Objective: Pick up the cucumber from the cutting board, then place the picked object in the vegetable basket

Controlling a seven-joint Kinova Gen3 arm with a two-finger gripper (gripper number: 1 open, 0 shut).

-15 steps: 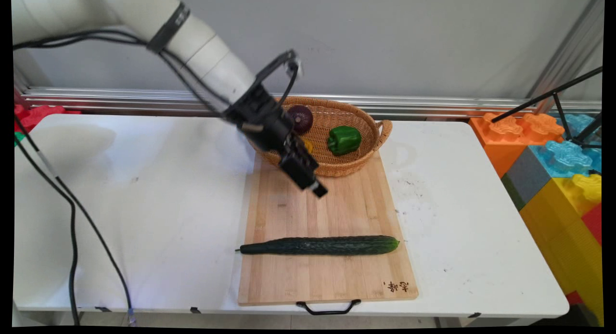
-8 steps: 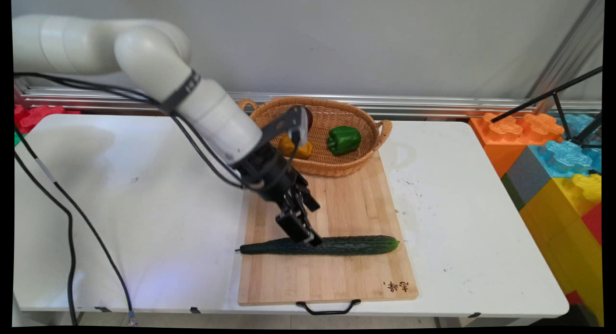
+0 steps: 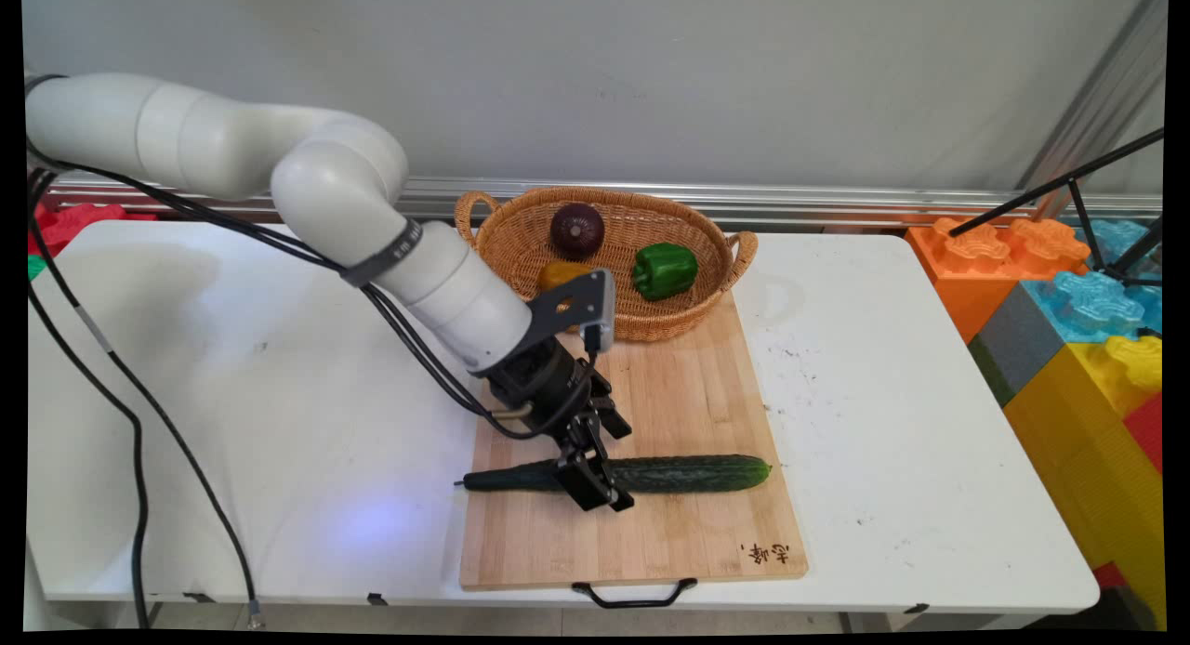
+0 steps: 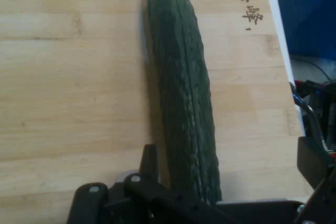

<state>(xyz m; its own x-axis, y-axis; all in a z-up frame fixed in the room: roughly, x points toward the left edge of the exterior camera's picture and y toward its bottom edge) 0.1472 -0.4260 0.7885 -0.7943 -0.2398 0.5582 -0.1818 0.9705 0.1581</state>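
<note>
The gripper [image 3: 595, 482] reaches down over a cucumber [image 3: 651, 474] on a wooden cutting board [image 3: 669, 394], its fingers spread wide and set on either side of the vegetable left of its middle, gripping nothing. In the hand view the cucumber [image 4: 181, 93] runs straight up from between the fingers [image 4: 149, 161], one finger showing beside it and the other at the far right edge. The cucumber is long, dark green and bumpy, lying crosswise near the board's front, its stem end poking over the left edge. Behind the board sits a wicker basket [image 3: 707, 301] holding a green pepper [image 3: 665, 269], a dark onion [image 3: 576, 230] and an orange item [image 3: 561, 275].
</note>
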